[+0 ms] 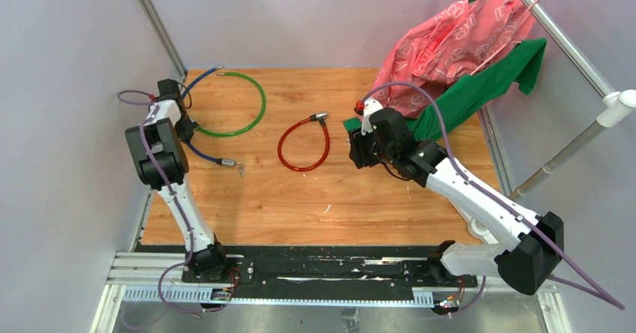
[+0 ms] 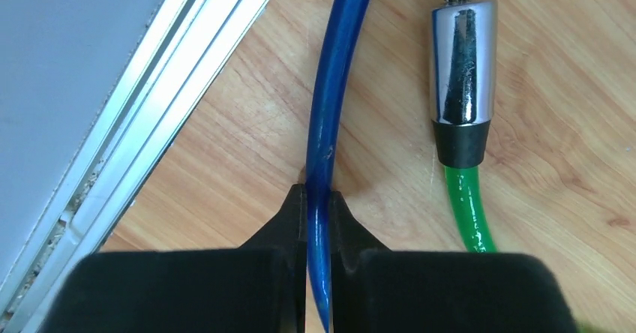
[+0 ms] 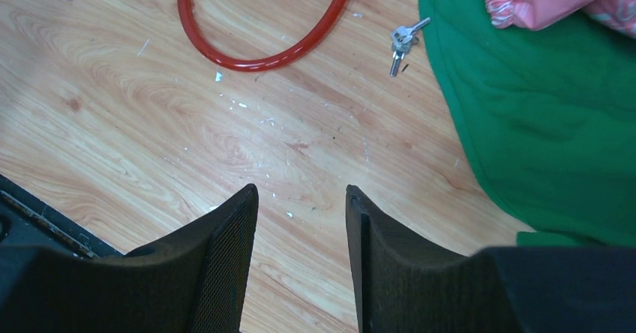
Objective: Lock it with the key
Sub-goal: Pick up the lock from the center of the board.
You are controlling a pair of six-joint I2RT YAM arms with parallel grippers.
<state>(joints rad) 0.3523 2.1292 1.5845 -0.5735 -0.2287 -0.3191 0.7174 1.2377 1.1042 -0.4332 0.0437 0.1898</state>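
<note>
L claw [image 2: 317, 195] pinched tight on blue cable [image 2: 330, 85], low over bench [image 2: 247, 123], green cable [image 2: 469, 205] just beside. R claw [image 3: 300, 198] part-open, nothing btwn fingers, hovers over bare wood. Key bunch [image 3: 401, 39] lies flat on bench btwn red cable loop [image 3: 247, 63] and green cloth [image 3: 540, 123], near cloth edge, well apart from both claws.
</note>
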